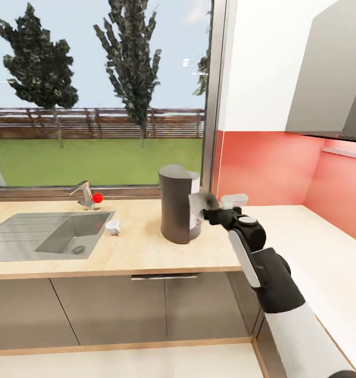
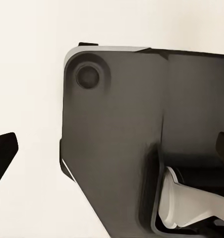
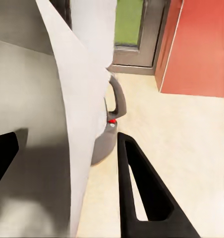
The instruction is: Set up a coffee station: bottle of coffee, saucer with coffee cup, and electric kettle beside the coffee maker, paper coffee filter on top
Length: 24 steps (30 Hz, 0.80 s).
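Beyond the wooden countertop (image 1: 136, 252), a wide window (image 1: 99, 94) looks out on grass, a fence and dark trees, while a red backsplash (image 1: 267, 168) and a grey cabinet (image 1: 330, 73) fill the corner to the right. Set into the counter at the left is a steel sink (image 1: 46, 235) with its faucet (image 1: 83, 193) behind it, next to a small red object (image 1: 97, 198) on the sill side. Near the counter's right end stands the dark coffee maker (image 1: 175, 203), upright and tall. The right arm (image 1: 272, 283) reaches up from the lower right, ending at the right gripper (image 1: 212, 210) just beside the coffee maker's right flank. That gripper clasps a pale paper coffee filter (image 1: 200, 203), held against the machine's side rather than on its top. In the right wrist view, the filter (image 3: 84, 114) is a large white sheet between the two dark fingers (image 3: 137, 188), with the grey electric kettle (image 3: 109, 129) and its curved handle on the counter just past it. A small white coffee cup (image 1: 113, 227) rests on the wood at the sink's right edge, well apart from the coffee maker. In the left wrist view, the left gripper (image 2: 112, 148) has its dark fingertips wide apart at the picture's edges, empty, before a dark panel (image 2: 122, 148) of the robot's body.
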Available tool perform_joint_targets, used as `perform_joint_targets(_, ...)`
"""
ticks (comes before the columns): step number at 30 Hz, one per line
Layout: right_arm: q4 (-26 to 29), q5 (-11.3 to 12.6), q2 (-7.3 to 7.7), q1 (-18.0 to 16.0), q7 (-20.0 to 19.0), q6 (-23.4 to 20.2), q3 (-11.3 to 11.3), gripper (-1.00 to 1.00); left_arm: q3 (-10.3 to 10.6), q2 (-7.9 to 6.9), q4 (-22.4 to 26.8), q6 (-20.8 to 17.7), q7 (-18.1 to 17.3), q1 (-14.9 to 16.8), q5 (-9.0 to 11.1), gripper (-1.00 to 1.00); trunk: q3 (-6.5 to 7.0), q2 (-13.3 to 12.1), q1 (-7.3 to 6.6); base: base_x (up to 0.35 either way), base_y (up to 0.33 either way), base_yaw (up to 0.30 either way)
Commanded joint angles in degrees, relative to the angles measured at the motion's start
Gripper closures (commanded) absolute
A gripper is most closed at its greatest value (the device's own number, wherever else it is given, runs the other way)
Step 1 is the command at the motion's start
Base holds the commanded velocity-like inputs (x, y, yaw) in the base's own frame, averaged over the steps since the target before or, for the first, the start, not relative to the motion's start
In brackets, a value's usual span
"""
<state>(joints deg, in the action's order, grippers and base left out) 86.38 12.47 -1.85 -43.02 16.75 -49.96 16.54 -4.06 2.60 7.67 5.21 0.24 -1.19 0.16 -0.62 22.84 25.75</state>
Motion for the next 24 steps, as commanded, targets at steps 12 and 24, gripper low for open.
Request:
perform_joint_targets(12, -19.16, 6.82, -5.45, -27.84, 15.99, -7.37, -11.07, 1.00, -0.34, 0.04, 0.07, 0.06, 0.02, -0.04, 0.02, -1.00, -0.08, 0.08, 0.03, 0.001, 0.000, 0.000)
perform_joint_targets(24, -30.67, 49.98, -5.54, -35.55, 53.44, -6.83, -11.25, 1.00, -0.52, 0.04, 0.07, 0.06, 0.02, -0.04, -0.03, -1.00, -0.08, 0.08, 0.03, 0.000, 0.000, 0.000)
